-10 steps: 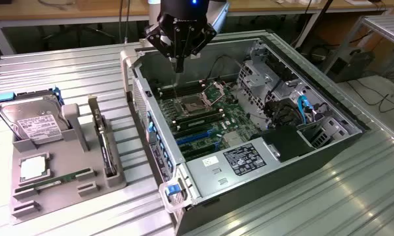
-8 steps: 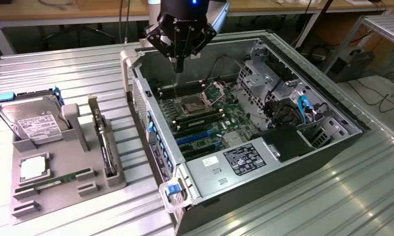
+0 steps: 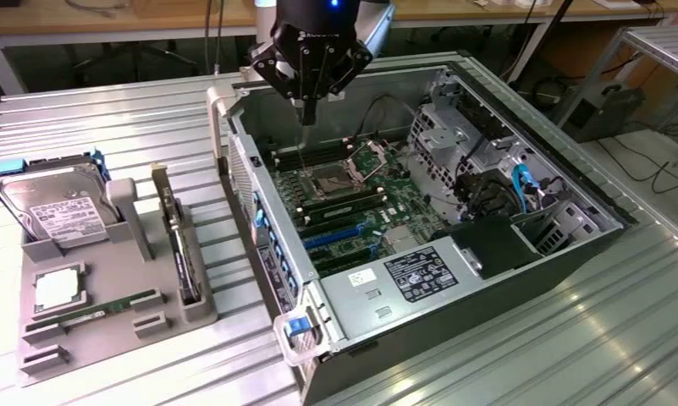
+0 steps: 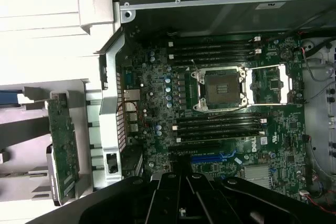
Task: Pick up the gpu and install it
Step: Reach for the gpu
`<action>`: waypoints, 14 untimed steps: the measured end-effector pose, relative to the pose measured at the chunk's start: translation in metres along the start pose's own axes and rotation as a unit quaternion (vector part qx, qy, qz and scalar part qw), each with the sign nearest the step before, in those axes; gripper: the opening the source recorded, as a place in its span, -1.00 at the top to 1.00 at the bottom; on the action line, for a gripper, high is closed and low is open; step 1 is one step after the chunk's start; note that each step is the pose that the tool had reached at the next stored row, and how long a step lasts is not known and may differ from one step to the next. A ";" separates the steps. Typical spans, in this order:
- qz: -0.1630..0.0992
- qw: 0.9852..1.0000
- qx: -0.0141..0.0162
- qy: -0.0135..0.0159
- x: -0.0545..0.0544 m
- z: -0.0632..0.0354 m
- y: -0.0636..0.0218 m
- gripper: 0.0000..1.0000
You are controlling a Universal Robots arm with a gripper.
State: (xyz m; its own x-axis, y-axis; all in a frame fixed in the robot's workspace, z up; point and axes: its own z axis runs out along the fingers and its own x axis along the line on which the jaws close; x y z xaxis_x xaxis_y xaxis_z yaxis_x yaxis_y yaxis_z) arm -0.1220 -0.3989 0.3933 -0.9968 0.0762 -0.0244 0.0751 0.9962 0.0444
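1. my gripper (image 3: 307, 117) hangs above the open computer case (image 3: 452, 338), over the motherboard (image 3: 355, 203) near the cpu socket (image 3: 329, 179).
2. my fingers are pressed together and hold nothing.
3. the gpu (image 3: 179, 245) stands on edge in a slot of the grey holder (image 3: 101, 338), outside the case on the exterior view's left, well apart from my gripper.
4. in the wrist view the gpu (image 4: 64, 150) shows as a green board just beside the case wall.
5. a hard drive (image 3: 51, 210) stands in the same holder.

Shiny ribbed metal table (image 3: 113, 127), matt grey plastic holder (image 3: 101, 347), gpu (image 4: 64, 150) of green board.
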 end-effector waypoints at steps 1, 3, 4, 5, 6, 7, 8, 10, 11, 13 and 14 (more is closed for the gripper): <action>0.000 1.000 0.000 0.000 0.000 0.0000 0.0000 0.79; 0.000 1.000 0.000 0.000 0.001 -0.0002 -0.0017 0.79; 0.000 1.000 0.000 0.000 0.004 -0.0003 -0.0035 0.79; 0.000 1.000 0.000 0.000 0.007 -0.0004 -0.0053 0.79; 0.000 1.000 0.000 0.000 0.009 -0.0006 -0.0074 0.79; 0.000 1.000 0.000 0.000 0.012 -0.0007 -0.0092 0.79; 0.000 1.000 0.000 0.000 0.016 -0.0009 -0.0117 0.79; 0.000 1.000 0.000 0.000 0.024 -0.0014 -0.0166 0.79; 0.000 1.000 0.000 0.000 0.029 -0.0015 -0.0196 0.79; 0.000 1.000 0.000 0.000 0.035 -0.0020 -0.0239 0.79; 0.000 1.000 0.000 0.000 0.039 -0.0022 -0.0262 0.79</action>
State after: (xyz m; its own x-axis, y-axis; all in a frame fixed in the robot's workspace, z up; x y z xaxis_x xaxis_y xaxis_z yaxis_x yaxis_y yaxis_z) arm -0.1630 -0.4221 0.3934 -0.9968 0.0761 -0.0250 0.0750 0.9962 0.0443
